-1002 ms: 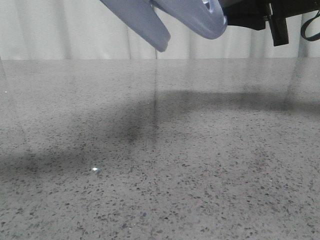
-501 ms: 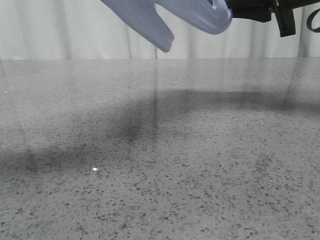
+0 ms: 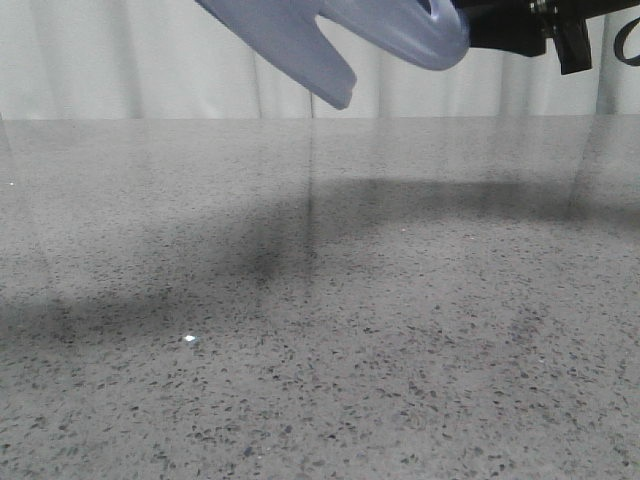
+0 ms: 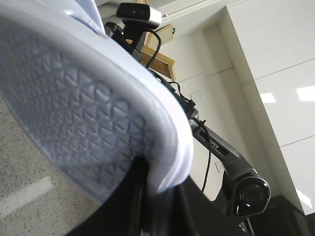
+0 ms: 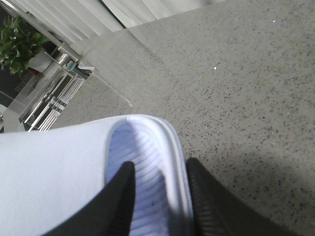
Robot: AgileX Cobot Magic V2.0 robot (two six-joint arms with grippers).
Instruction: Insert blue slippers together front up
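In the front view, the slippers [image 3: 330,35] hang at the top centre of the frame, high above the grey speckled table [image 3: 320,330]. One slipper points down and to the right with its end near the top middle; the other lies more flat to its right and reaches toward the right gripper [image 3: 515,30] in the upper right corner, which is dark and touches that slipper's end. The two slippers meet at the top edge, but how they join is cut off. Their shadow lies across the middle of the table. In the left wrist view, a slipper sole [image 4: 69,108] with a triangle pattern fills the left and centre, and the left gripper [image 4: 152,201] at the bottom centre is clamped on its thick edge, one dark finger on each side. A camera on the other arm's wrist is at the top. In the right wrist view, the ribbed footbed of a slipper [image 5: 142,182] is in the lower left, and the right gripper's black fingers [image 5: 120,201] are pressed on both sides of its rim, closed on it. The table fills the right side.
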